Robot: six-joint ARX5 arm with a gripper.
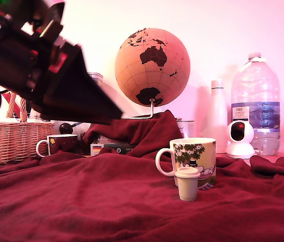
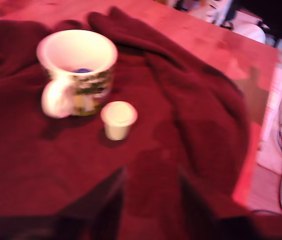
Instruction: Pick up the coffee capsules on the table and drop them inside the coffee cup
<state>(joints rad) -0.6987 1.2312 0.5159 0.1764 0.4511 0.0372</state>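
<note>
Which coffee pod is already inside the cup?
The dark blue capsule, just visible inside the cream mug. The pale beige capsule is out on the red blanket.

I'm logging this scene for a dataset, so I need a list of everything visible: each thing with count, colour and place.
beige capsule: one, pale beige, standing on the blanket just in front of the cup.
blue capsule: one, dark blue, inside the cup, seen in the wrist view.
coffee cup: one, cream with cartoon print, on the blanket.
blanket: one, dark red, rumpled over the table.
maroon mug: one, white handle, behind.
basket: one, wicker, exterior view's left.
globe: one, tan.
white bottle: one.
water bottle: one, clear.
small camera: one, white.
gripper: one, dark, open, raised above the blanket.
</note>
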